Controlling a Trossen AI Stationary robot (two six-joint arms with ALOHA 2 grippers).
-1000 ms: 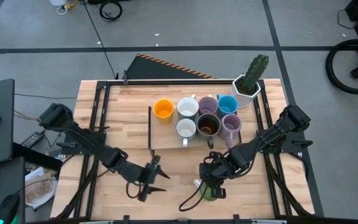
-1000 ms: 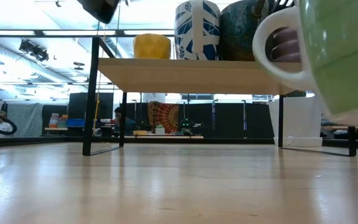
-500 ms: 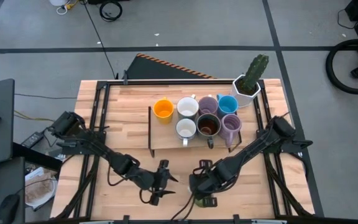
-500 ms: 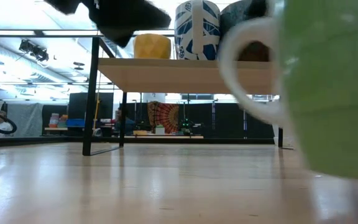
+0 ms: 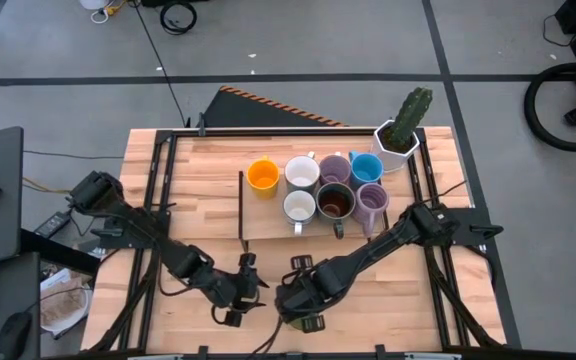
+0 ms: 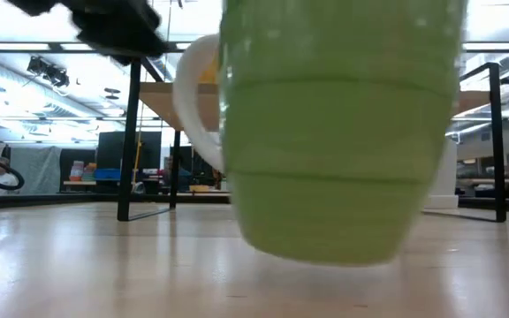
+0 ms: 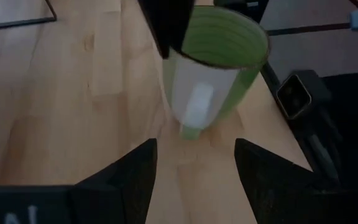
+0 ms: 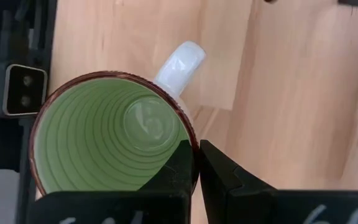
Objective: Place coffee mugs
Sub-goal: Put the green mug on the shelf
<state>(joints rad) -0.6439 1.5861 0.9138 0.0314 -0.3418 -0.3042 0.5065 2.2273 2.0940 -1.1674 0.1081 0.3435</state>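
Note:
A green mug (image 8: pixel 114 140) with a white handle (image 7: pixel 197 109) hangs near the table's near edge, and my right gripper (image 8: pixel 197 168) is shut on it. In the low view the green mug (image 6: pixel 338 132) fills the middle, its base just above the tabletop. My left gripper (image 7: pixel 194 177) stands open a little to the mug's left, with its fingers pointing at the handle and touching nothing. In the high view my left gripper (image 5: pixel 240 300) and my right gripper (image 5: pixel 303 312) are close together. Several other mugs stand on a low shelf (image 5: pixel 268 228). My right gripper holds the green mug by its rim (image 8: pixel 182 127), a short way round from the handle. One finger is inside the mug and one finger (image 8: pixel 219 180) is outside. The fingers come from above, pointing steeply down. The mug hangs mouth up, slightly tilted, clear of the table.
On the shelf stand an orange mug (image 5: pixel 262 175), a white one (image 5: pixel 301 172), a lavender one (image 5: pixel 334 168), a blue one (image 5: pixel 366 167), a second white (image 5: pixel 299 206), a dark brown (image 5: pixel 335 201) and a second lavender (image 5: pixel 372 200). A cactus pot (image 5: pixel 400 135) is at the far right.
My right gripper has carried the green mug along the near edge toward the table's left, close to my left gripper. The mug has stayed mouth up and clear of the table, and its handle now faces my left gripper.

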